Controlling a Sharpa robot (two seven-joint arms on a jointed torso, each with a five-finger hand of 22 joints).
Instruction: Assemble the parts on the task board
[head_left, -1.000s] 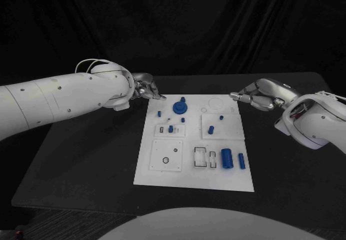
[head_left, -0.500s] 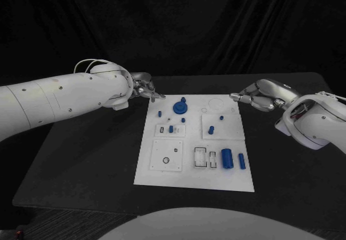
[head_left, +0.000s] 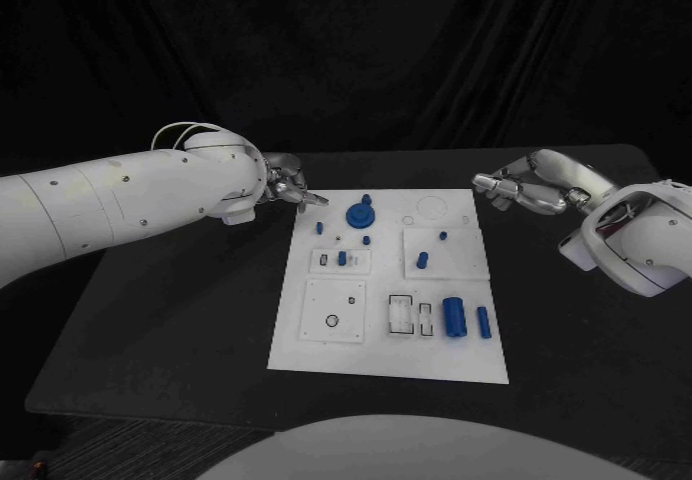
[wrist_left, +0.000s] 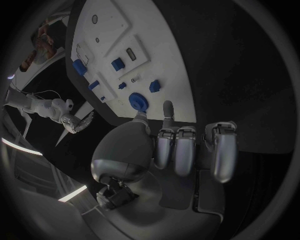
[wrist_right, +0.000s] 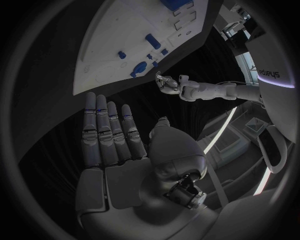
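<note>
The white task board (head_left: 329, 345) lies mid-table, and it also appears in the wrist views (wrist_left: 156, 35) (wrist_right: 119, 45). A round blue part with a peg (head_left: 361, 212) (wrist_left: 139, 102) stands near its far edge. Several small blue parts (head_left: 423, 259) sit in the middle. A blue cylinder (head_left: 453, 317) and a thinner blue part (head_left: 483, 321) lie at the near right. My left hand (head_left: 289, 185) (wrist_left: 181, 145) hovers off the far left corner, fingers curled in, holding nothing. My right hand (head_left: 519, 190) (wrist_right: 112, 145) hangs beyond the far right corner, fingers straight, palm empty.
The black table (head_left: 173, 330) extends on both sides of the board. A dark curtain closes off the back. The left forearm (head_left: 116, 205) reaches in over the table's left side, the right forearm (head_left: 635, 240) over its right side.
My right hand has drawn back to the right, away from the board's far right corner. My left hand has moved down slightly at the far left corner. The parts have not moved.
</note>
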